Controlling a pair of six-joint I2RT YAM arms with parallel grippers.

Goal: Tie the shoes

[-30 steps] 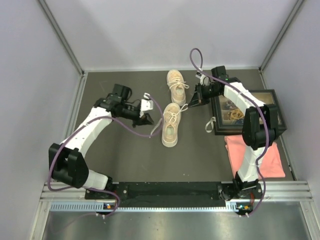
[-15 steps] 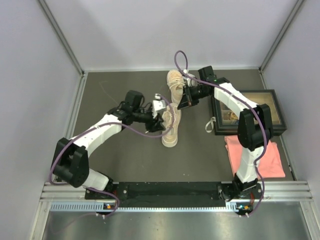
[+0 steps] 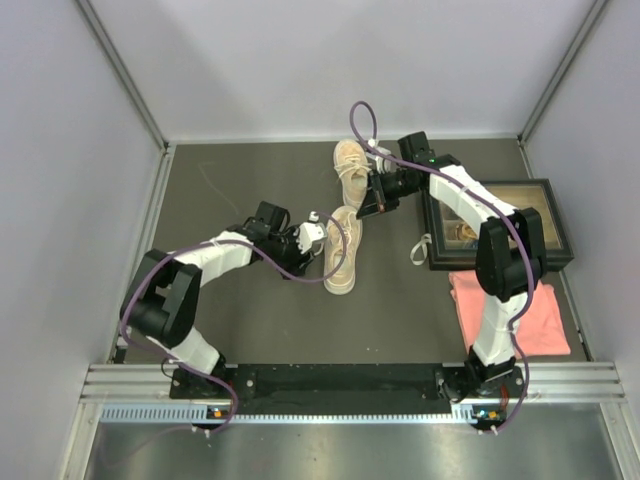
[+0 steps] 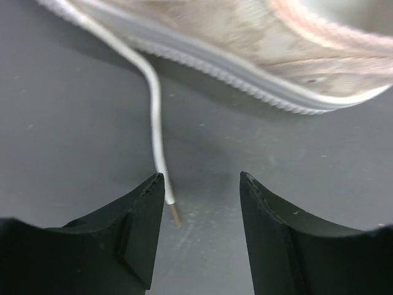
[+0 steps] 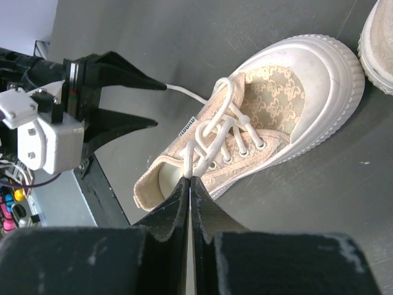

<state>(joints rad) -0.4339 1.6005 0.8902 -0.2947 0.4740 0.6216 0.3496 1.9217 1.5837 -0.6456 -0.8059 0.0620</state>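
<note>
Left arm [image 3: 215, 250] low beside near shoe [image 3: 342, 265], left fingers [image 4: 144, 215] apart by lace end [image 4: 164, 184]; right fingers [image 5: 190, 190] pinch lace [image 5: 215, 126].

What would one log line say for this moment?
left end effector: open around lace tip | right end effector: shut on other lace

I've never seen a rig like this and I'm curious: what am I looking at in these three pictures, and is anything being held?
Two robot arms are bolted to a table's near edge. The wide picture looks down from above; the other two come from a camera on each wrist. On the table lie a near shoe, a far shoe, a black-framed box of small things and a pink cloth. The right gripper is shut on a lace of the near shoe. The left gripper is open beside that shoe; a loose lace end lies by one finger, not gripped.
</note>
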